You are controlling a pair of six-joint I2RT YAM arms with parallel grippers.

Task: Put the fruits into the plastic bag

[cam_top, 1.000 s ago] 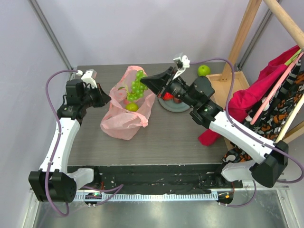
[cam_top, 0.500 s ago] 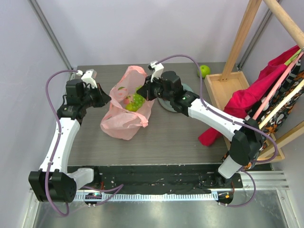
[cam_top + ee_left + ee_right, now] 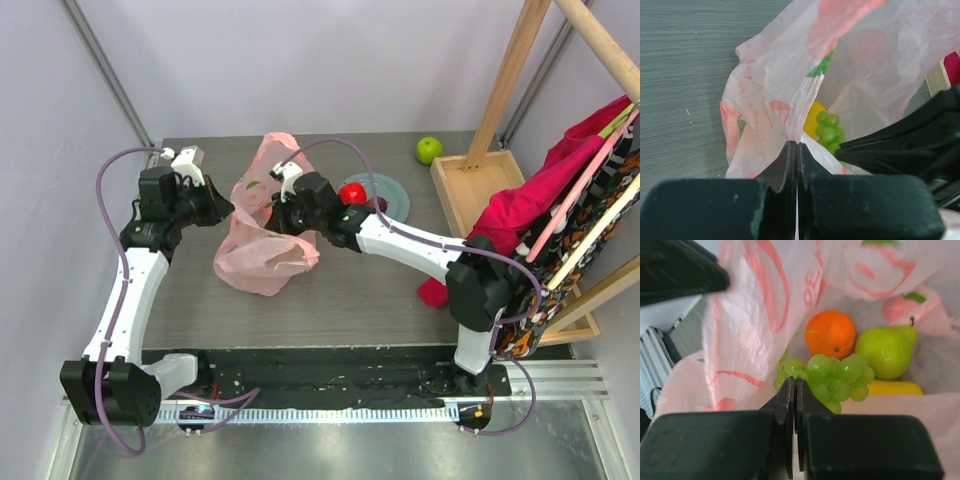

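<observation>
Film of the plastic bag (image 3: 790, 90) is pinched at its rim between the left jaws, which are pressed fully together on it. The bag mouth gapes just ahead of their tips and to the right. Into that mouth reach the right jaws, also pressed together. The grape bunch (image 3: 832, 377) sits right at their tips, inside the bag. A stem seems caught between them, but the contact point is hidden, so the grip is noted as probable.

Beyond the right jaws, deeper in the bag:
- orange (image 3: 830, 334), straight ahead
- green pear-shaped fruit (image 3: 886, 351), ahead to the right, just beside the grapes
- yellow fruit (image 3: 890, 387), below it

Behind the right jaws, outside the bag, on the desk (image 3: 350, 290):
- red apple (image 3: 352, 193), on the grey plate (image 3: 395, 190)
- green apple (image 3: 429, 150), well apart from the plate, near the far edge
</observation>
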